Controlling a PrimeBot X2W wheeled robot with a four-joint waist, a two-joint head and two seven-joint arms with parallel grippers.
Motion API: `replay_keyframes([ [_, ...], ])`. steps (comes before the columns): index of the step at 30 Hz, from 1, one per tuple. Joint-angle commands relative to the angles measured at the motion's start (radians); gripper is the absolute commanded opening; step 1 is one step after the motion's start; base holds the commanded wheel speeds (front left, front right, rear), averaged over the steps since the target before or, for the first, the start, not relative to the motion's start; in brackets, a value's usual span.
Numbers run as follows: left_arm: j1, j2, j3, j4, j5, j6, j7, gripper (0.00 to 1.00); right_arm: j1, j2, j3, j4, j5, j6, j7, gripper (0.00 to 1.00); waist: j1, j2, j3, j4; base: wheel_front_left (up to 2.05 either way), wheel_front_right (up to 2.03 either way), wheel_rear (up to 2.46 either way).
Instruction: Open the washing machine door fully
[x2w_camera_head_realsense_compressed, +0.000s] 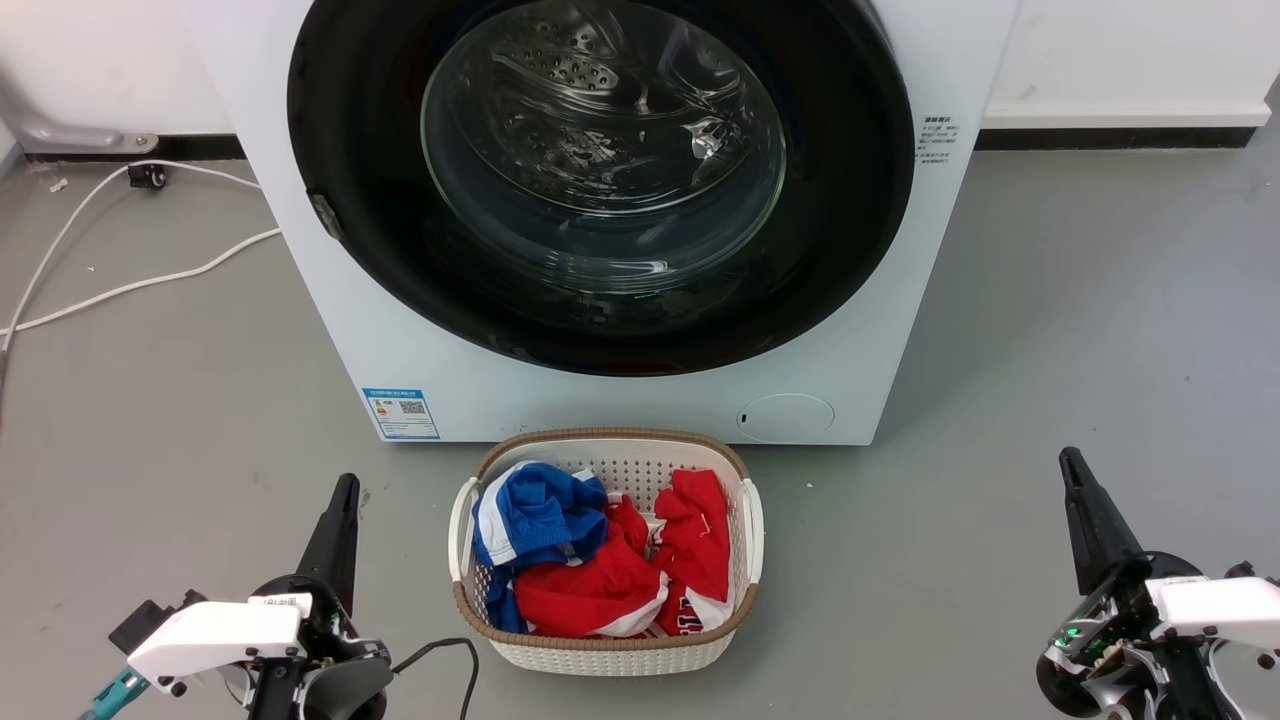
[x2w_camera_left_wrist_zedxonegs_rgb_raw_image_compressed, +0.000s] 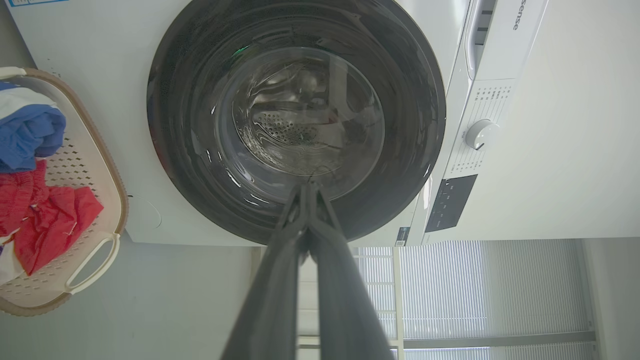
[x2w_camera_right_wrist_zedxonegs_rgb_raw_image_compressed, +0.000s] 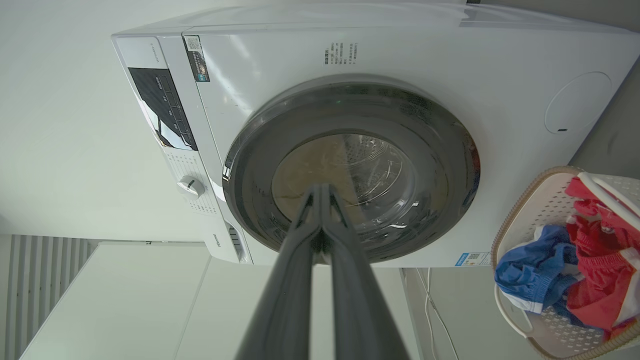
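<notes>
The white washing machine (x2w_camera_head_realsense_compressed: 640, 400) stands ahead of me on the grey floor. Its round glossy black door (x2w_camera_head_realsense_compressed: 350, 150) with a clear glass bowl centre lies flat against the front, closed; a small latch tab shows at its left edge. The steel drum shows through the glass. My left gripper (x2w_camera_head_realsense_compressed: 345, 485) is low at the lower left, fingers shut together, holding nothing. My right gripper (x2w_camera_head_realsense_compressed: 1068, 460) is at the lower right, also shut and holding nothing. Both are well short of the door. In the wrist views the door (x2w_camera_left_wrist_zedxonegs_rgb_raw_image_compressed: 180, 165) (x2w_camera_right_wrist_zedxonegs_rgb_raw_image_compressed: 450, 165) sits beyond the closed fingertips (x2w_camera_left_wrist_zedxonegs_rgb_raw_image_compressed: 307, 186) (x2w_camera_right_wrist_zedxonegs_rgb_raw_image_compressed: 320, 187).
A white woven laundry basket (x2w_camera_head_realsense_compressed: 460, 530) with blue and red clothes sits on the floor just in front of the machine, between my grippers. White cables (x2w_camera_head_realsense_compressed: 120, 285) trail over the floor at the left. A white wall runs behind.
</notes>
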Motion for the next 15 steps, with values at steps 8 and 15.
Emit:
replay_keyframes([
  [8, -0.008, -0.003, 0.004, 0.0, 0.004, -0.003, 0.005, 0.0, -0.013, 0.003, -0.001, 0.001, -0.009, 0.0, 0.003, 0.0, 0.0, 0.0, 0.0, 0.0, 0.0, 0.0, 0.0],
  [15, -0.008, -0.003, 0.004, 0.0, 0.004, -0.003, 0.005, 0.0, -0.013, 0.004, -0.001, 0.001, -0.009, 0.0, 0.003, 0.0, 0.0, 0.0, 0.0, 0.0, 0.0, 0.0, 0.0],
])
